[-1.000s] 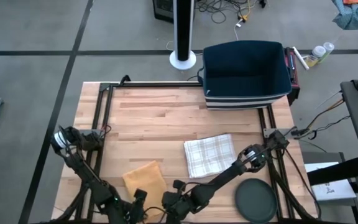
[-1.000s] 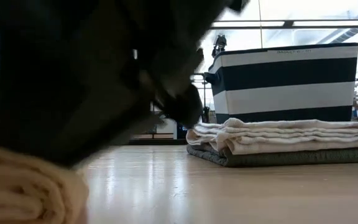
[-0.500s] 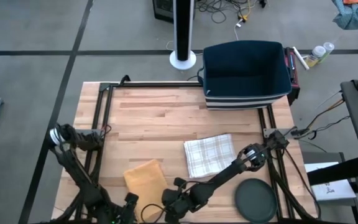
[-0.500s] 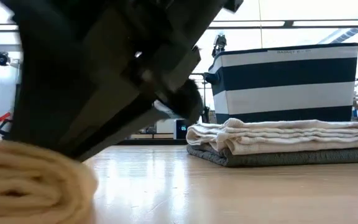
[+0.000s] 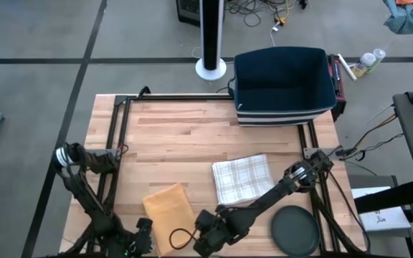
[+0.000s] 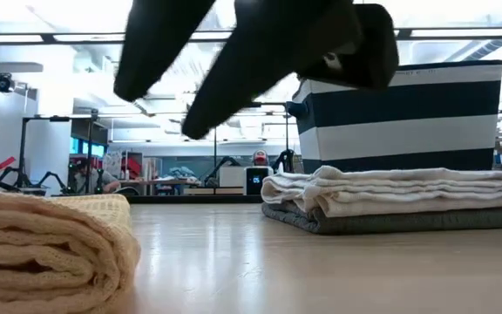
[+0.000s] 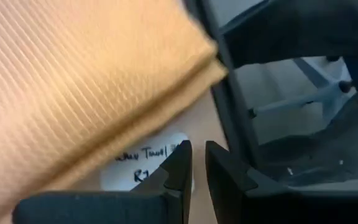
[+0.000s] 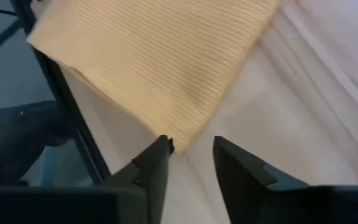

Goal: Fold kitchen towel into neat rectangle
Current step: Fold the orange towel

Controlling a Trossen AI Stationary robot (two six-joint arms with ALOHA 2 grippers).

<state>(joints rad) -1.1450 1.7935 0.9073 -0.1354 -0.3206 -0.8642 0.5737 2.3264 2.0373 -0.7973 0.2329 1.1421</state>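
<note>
Yellow towel folded on the counter, right claw letting go

The yellow kitchen towel [image 5: 168, 207] lies folded in a compact rectangle at the near edge of the counter [image 5: 171, 136], just beside the checked towel [image 5: 242, 178] that sits toward the striped basket [image 5: 284, 86]. The right claw [image 8: 188, 155] hangs just off the yellow towel's near corner, fingers spread apart and holding nothing. The left claw [image 7: 194, 163] waits off the towel's other near corner, fingers pressed almost together, also empty. To finish this step well, the right claw should probably lift straight clear without snagging the folded edge, so the layers stay aligned and the corners square.
</note>
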